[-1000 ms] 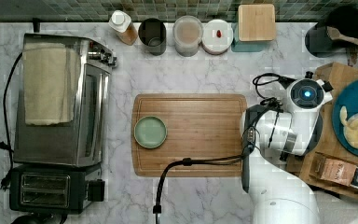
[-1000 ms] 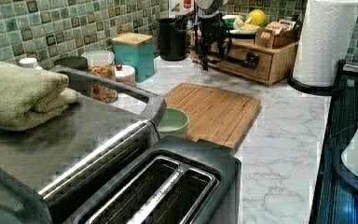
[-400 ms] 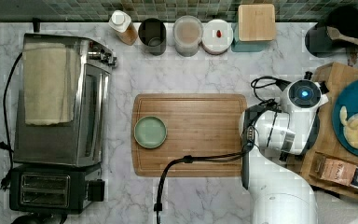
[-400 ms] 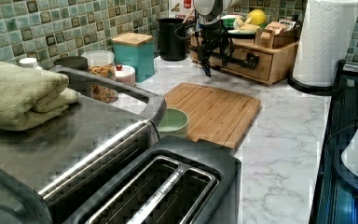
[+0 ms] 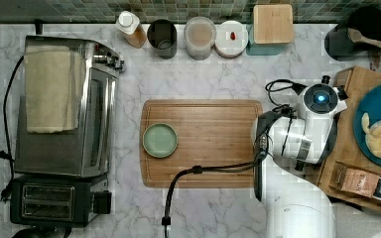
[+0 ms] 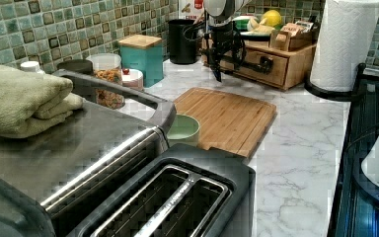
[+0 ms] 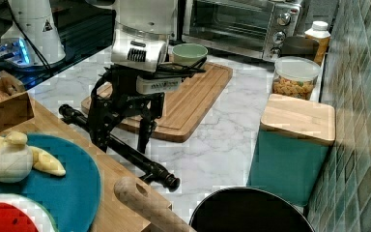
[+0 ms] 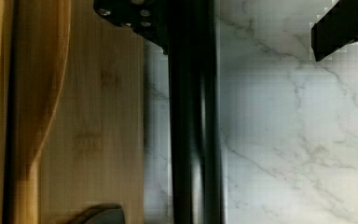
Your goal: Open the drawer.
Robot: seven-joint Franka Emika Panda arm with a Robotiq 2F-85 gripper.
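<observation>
Gripper (image 7: 123, 137) fingers (image 7: 98, 137) spread wide, straddling the black bar handle (image 7: 125, 150) of the drawer (image 6: 261, 66), grasping nothing. Drawer sits in the wooden stand at the top view's right, beside the cutting board (image 5: 203, 144) on the marble surface (image 5: 208, 84).

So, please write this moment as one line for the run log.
phase: reach | pincer: open, fingers either side of handle, not closed | drawer: shut | board: bowl on it

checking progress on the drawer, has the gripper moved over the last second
Yes, slightly. In the left view the gripper has come lower in front of the drawer, judged against the cutting board, which has stayed put.
</observation>
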